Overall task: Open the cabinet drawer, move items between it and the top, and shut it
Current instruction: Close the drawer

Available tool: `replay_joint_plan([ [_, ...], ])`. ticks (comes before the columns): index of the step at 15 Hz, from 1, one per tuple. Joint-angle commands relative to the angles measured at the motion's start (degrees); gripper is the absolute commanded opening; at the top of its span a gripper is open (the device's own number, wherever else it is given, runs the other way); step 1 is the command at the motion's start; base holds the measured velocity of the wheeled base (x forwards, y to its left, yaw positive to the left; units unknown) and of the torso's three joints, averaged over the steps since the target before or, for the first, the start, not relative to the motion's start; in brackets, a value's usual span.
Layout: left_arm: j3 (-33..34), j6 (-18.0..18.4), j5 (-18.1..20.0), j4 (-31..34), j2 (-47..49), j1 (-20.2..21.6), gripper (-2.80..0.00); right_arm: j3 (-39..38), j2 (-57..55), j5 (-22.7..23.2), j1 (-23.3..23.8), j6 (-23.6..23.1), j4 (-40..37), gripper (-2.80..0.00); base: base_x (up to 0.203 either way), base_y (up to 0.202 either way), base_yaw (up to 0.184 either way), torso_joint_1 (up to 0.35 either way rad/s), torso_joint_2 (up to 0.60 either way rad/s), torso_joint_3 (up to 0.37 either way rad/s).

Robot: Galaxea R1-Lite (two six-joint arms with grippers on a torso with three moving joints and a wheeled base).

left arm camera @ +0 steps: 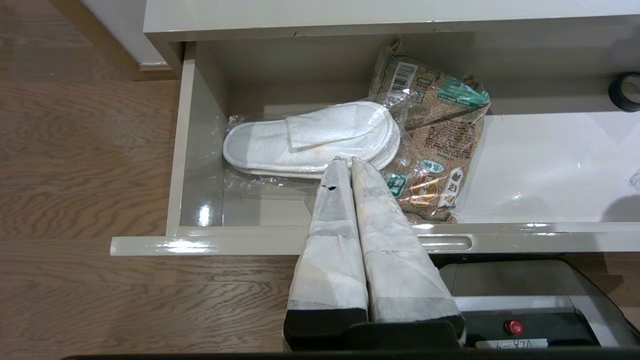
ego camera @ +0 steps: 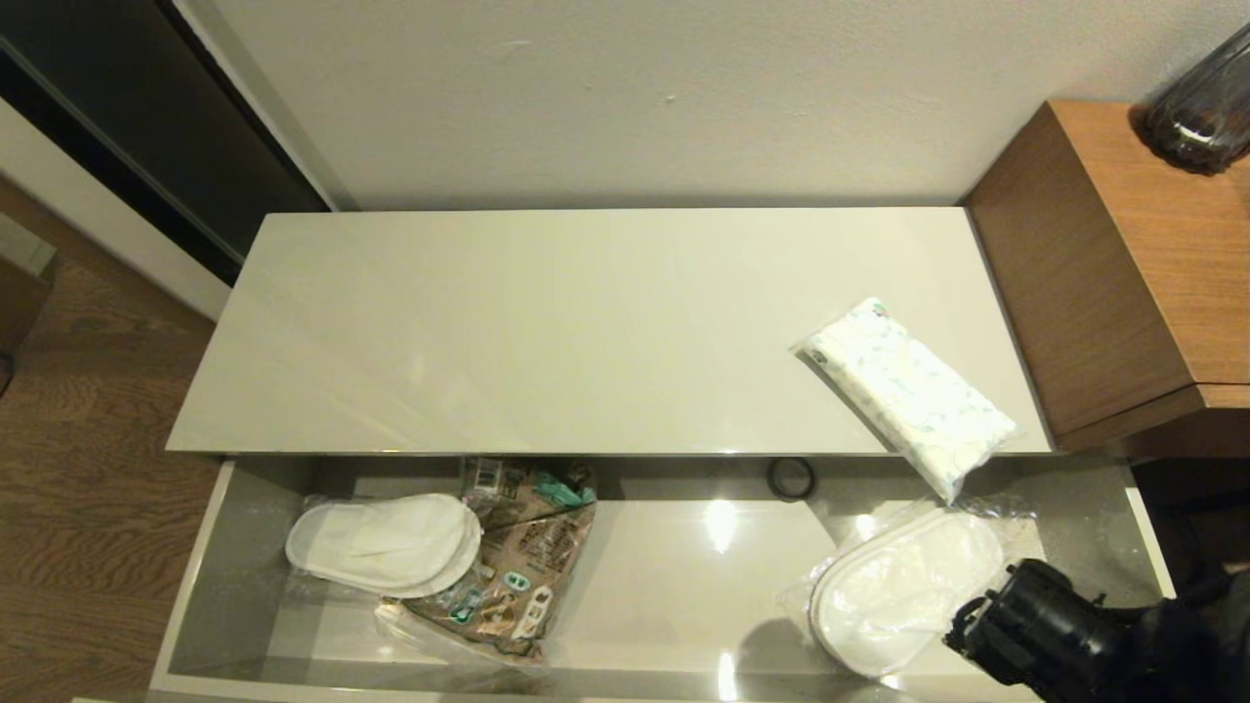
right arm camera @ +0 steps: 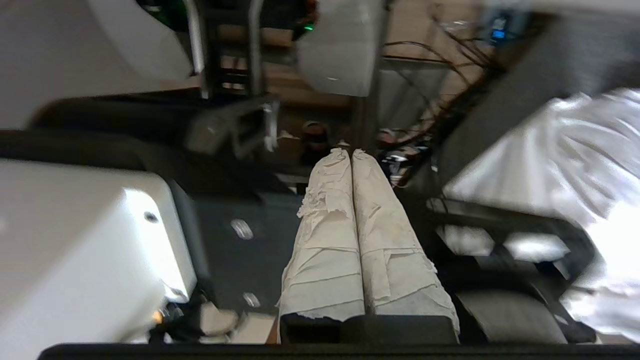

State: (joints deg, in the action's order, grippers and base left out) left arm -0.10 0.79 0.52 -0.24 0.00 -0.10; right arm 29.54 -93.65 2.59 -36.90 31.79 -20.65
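The cabinet drawer (ego camera: 674, 586) stands pulled out under the top (ego camera: 547, 332). A white tissue-like pack (ego camera: 908, 400) lies on the top's right end, its corner hanging over the front edge. In the drawer lie bagged white slippers (ego camera: 386, 542) at the left, a second bagged pair (ego camera: 903, 591) at the right, and a small black tape roll (ego camera: 791, 478) at the back. My left gripper (left arm camera: 345, 160) is shut and empty, hovering in front of the drawer with its tips pointing toward the left slippers (left arm camera: 310, 137). My right gripper (right arm camera: 351, 151) is shut and empty, its arm (ego camera: 1055, 635) low at the drawer's right front.
A brown printed snack bag (ego camera: 522, 557) lies partly under the left slippers. A brown wooden unit (ego camera: 1123, 283) with a dark glass vessel (ego camera: 1201, 107) flanks the cabinet on the right. A recessed handle strip (left arm camera: 445, 243) shows beside the left fingers. Wooden floor lies to the left.
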Motion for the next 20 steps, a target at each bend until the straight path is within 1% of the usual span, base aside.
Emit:
replay_joint_plan([
  [1, 0.01, 0.0, 0.0, -0.02, 0.0, 0.01, -2.8, -0.98, -8.31, 0.98, 0.24, -0.26, 2.01, -2.8, 0.0, 0.0, 0.0, 0.0, 0.0, 0.0],
  [2, 0.01, 0.0, 0.0, -0.02, 0.0, 0.01, -2.8, -0.93, -10.58, 0.47, 0.3, -0.14, 2.27, -2.8, 0.0, 0.0, 0.0, 0.0, 0.0, 0.0],
  [3, 0.01, 0.0, 0.0, -0.02, 0.0, 0.01, -2.8, -0.97, -11.84, -1.36, 0.32, 0.06, 3.0, -2.8, 0.0, 0.0, 0.0, 0.0, 0.0, 0.0],
  [4, 0.01, 0.0, 0.0, -0.02, 0.0, 0.01, -2.8, -1.14, -12.74, -3.12, 0.25, 0.41, 4.74, -2.8, 0.0, 0.0, 0.0, 0.0, 0.0, 0.0],
  [7, 0.01, 0.0, 0.0, -0.02, 0.0, 0.01, -2.8, 0.02, -15.31, -6.06, 0.16, 2.37, 9.06, -2.8, 0.0, 0.0, 0.0, 0.0, 0.0, 0.0],
  [9, 0.01, 0.0, 0.0, -0.02, 0.0, 0.01, -2.8, 2.8, -17.9, -11.91, 0.17, 4.45, 10.29, -2.8, 0.0, 0.0, 0.0, 0.0, 0.0, 0.0],
  [10, 0.01, 0.0, 0.0, -0.02, 0.0, 0.01, -2.8, 3.03, -18.11, -12.43, 0.15, 4.61, 10.36, -2.8, 0.0, 0.0, 0.0, 0.0, 0.0, 0.0],
  [11, 0.01, 0.0, 0.0, -0.02, 0.0, 0.01, -2.8, 3.67, -19.12, -16.98, 0.12, 4.65, 10.38, -2.8, 0.0, 0.0, 0.0, 0.0, 0.0, 0.0],
  [12, 0.01, 0.0, 0.0, -0.02, 0.0, 0.01, -2.8, 5.09, -19.82, -19.61, 0.17, 4.65, 10.43, -2.8, 0.0, 0.0, 0.0, 0.0, 0.0, 0.0],
  [14, 0.01, 0.0, 0.0, -0.02, 0.0, 0.01, -2.8, 6.89, -19.65, -20.03, 0.55, 4.6, 10.54, -2.8, 0.0, 0.0, 0.0, 0.0, 0.0, 0.0],
  [17, 0.01, 0.0, 0.0, -0.02, 0.0, 0.01, -2.8, 12.25, -18.15, -23.91, 2.34, 3.95, 9.37, -2.8, 0.0, 0.0, 0.0, 0.0, 0.0, 0.0],
  [20, 0.01, 0.0, 0.0, -0.02, 0.0, 0.01, -2.8, 23.42, -15.3, -28.0, 5.9, -0.57, 4.92, -2.8, 0.0, 0.0, 0.0, 0.0, 0.0, 0.0],
])
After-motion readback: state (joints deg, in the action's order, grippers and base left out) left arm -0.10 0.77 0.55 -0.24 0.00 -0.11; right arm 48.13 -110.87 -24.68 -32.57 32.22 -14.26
